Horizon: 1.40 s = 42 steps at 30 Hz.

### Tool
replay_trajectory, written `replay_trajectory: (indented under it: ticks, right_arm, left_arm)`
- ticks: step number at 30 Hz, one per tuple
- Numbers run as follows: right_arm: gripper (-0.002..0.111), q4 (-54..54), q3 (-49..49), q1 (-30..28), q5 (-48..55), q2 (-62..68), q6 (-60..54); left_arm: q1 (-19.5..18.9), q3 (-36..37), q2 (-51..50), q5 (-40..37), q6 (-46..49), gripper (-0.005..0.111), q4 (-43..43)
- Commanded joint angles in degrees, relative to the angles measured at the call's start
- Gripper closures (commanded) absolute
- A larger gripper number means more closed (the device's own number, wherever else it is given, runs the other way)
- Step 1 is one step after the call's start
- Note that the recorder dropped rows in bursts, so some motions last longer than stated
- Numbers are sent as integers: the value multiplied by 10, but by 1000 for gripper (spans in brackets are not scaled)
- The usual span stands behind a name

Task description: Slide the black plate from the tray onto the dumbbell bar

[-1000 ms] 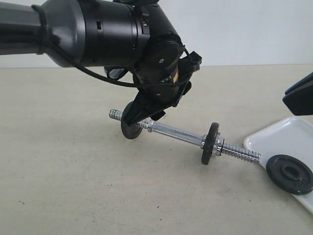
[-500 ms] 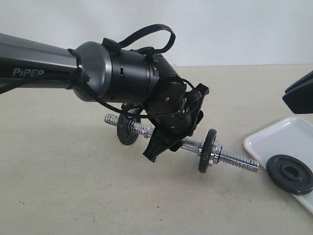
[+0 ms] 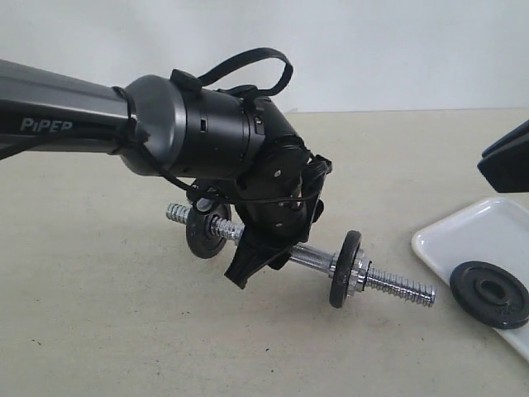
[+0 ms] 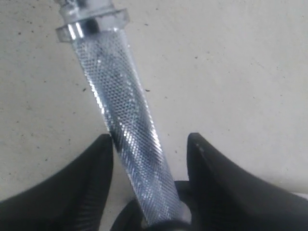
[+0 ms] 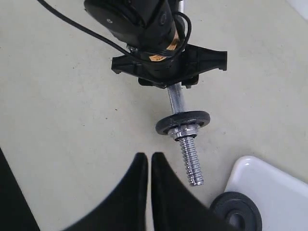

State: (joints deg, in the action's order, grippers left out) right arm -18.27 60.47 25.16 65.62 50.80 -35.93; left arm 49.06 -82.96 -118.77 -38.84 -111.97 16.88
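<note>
**Status of work**

1. The black plate [image 3: 489,294] lies flat in the tray [image 3: 446,236] at the lower right of the exterior frame. Nothing touches it. It has not yet been lifted, so the transfer itself has not begun.
2. The dumbbell bar [image 3: 314,258] crosses the middle of the exterior frame, sloping down to the right. It already carries two similar discs: the left disc [image 3: 205,234] near its upper-left end, and the right disc [image 3: 345,269] further right, with a collar [image 3: 361,274] just outboard of it.
3. The threaded end [image 3: 405,288] beyond the collar is bare. It points toward the tray and stops near the rim without touching it.

**Tool state**

- The left tool [image 4: 149,151] straddles the knurled middle of the bar. In the left wrist view one finger bears on the bar, while a strip of bench [image 4: 240,72] shows between the bar and the other fingertip. Though the bar's upper-left end appears to be off the bench, the tool is judged to be open around the bar, not yet clamped on it.
- The right tool [image 5: 148,159] has its fingers pressed together and holds nothing. It hangs above the bench, with the threaded end and the tray both in its view.

**Remaining steps (judgement)**

Spread the right tool, pick the black plate from the tray, line its centre hole up with the threaded end, and slide it on toward the collar. Not even the bar-holding stage appears complete.
</note>
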Motion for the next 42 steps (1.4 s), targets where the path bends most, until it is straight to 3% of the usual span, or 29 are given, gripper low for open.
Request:
replay_trajectory:
  ticks: [1, 11, 25, 28, 34, 42]
  right_arm:
    - [108, 2, 2, 1, 6, -3, -1]
    - [108, 2, 2, 1, 6, -3, -1]
    - [108, 2, 2, 1, 6, -3, -1]
    - [108, 2, 2, 1, 6, -3, -1]
    - [108, 2, 2, 1, 6, -3, -1]
    - [108, 2, 2, 1, 6, -3, 0]
  left_arm:
    - [-5, 23, 1, -2, -14, 61, 0]
    - [-5, 56, 0, 62, -83, 61, 50]
    - [-13, 56, -36, 81, -60, 62, 69]
    - [-15, 56, -38, 81, -41, 70, 93]
    - [-15, 56, -38, 58, -9, 102, 126]
    - [-15, 56, -38, 47, 76, 102, 168]
